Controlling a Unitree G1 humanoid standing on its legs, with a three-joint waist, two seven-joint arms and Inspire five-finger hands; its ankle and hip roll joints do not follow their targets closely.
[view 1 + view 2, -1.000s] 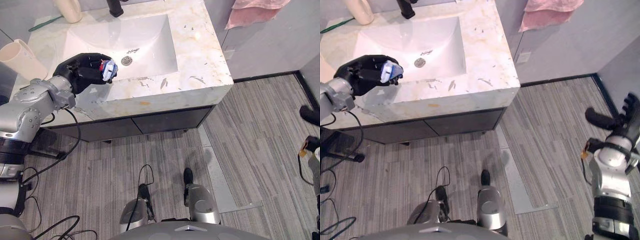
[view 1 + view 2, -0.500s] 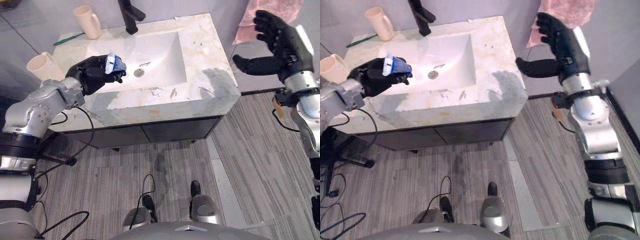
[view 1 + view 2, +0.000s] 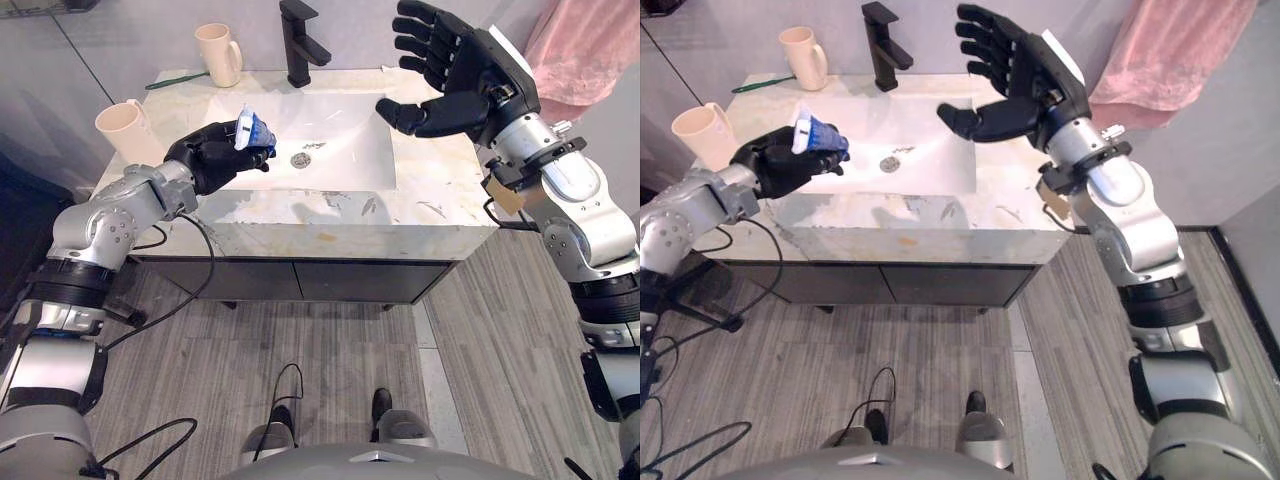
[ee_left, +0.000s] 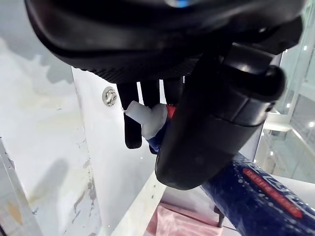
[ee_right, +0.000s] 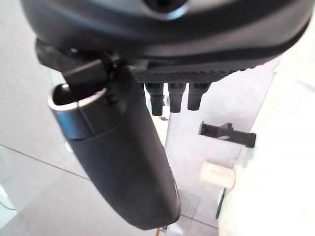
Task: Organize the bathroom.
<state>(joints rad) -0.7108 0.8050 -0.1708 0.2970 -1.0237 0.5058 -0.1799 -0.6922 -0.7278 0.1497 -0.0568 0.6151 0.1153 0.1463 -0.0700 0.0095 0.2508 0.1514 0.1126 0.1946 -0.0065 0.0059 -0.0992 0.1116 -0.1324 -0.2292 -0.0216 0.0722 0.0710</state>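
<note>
- Above the near left part of the white rectangular sink basin [image 3: 330, 140]: the left hand [image 3: 208, 158] curls its fingers and thumb round a blue toothpaste tube with a white cap [image 3: 252, 131].
- Over the basin's far right side: the right hand [image 3: 455, 75] hangs with fingers spread and straight, holding nothing.
- On the pale marble countertop [image 3: 440, 195]: a black faucet [image 3: 300, 40] at the far edge, one beige mug [image 3: 217, 52] at far left, another beige mug [image 3: 123, 130] at left, and a green toothbrush [image 3: 180, 79] between them.
- At far right: a pink towel [image 3: 590, 50].
</note>
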